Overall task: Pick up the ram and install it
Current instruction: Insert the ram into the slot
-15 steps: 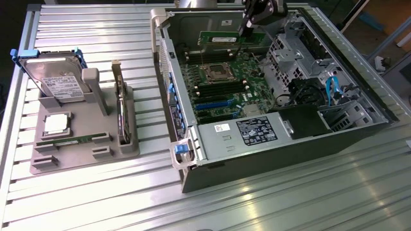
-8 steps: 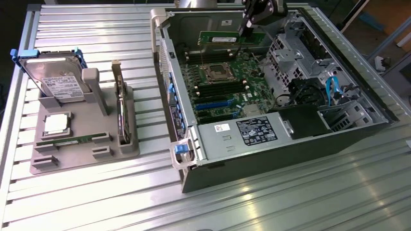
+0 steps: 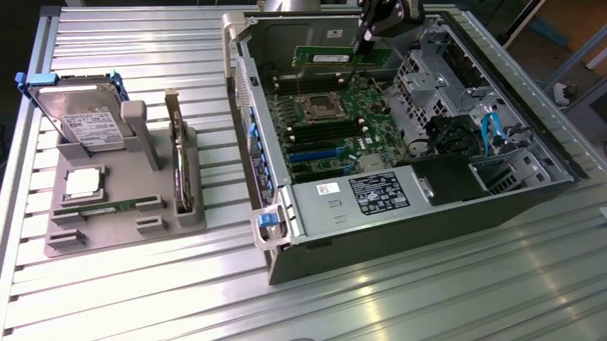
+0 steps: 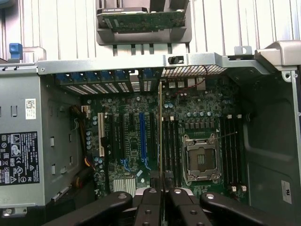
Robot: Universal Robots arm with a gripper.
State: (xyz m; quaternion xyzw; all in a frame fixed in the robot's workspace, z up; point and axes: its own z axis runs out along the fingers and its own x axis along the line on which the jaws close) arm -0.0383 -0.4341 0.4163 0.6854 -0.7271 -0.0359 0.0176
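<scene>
Green ram (image 3: 328,55), clamped in gripper (image 4: 162,197), is hanging over mobo, long axis running 9-to-3 o'clock in exterior view, DIMM slots (image 3: 328,131) lying at 6.

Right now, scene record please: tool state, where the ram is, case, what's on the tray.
tool: shut on the ram, above the open case
ram: held upright over the motherboard, not seated; in the wrist view it is edge-on, running along the memory slots beside the CPU socket
case: lying on its side, panel off
tray: at the exterior view's left, holding the hard drive and the expansion card
</scene>
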